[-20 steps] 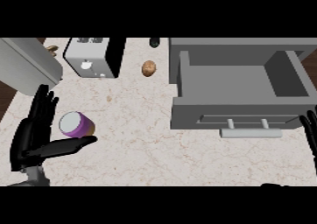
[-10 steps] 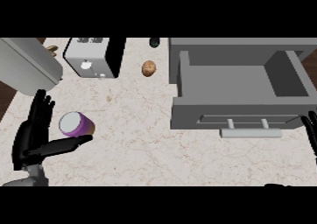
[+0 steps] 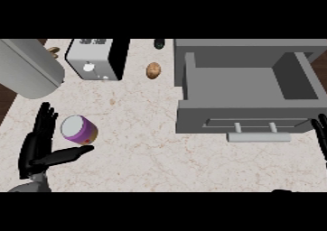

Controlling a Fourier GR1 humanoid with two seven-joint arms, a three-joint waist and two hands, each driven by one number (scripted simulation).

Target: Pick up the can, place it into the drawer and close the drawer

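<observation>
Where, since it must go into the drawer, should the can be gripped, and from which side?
Grip the can round its purple side wall, coming from its left. It stands upright, round top up, so the curved wall suits a wrap, and the open left hand lies beside it on that side.

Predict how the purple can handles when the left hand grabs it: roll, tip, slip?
The can stands on its flat end, so it probably won't roll unless knocked over. It looks squat, so a nudge from the open left hand beside it would likely slide it across the counter rather than tip it. Its round side may slip between fingers.
</observation>
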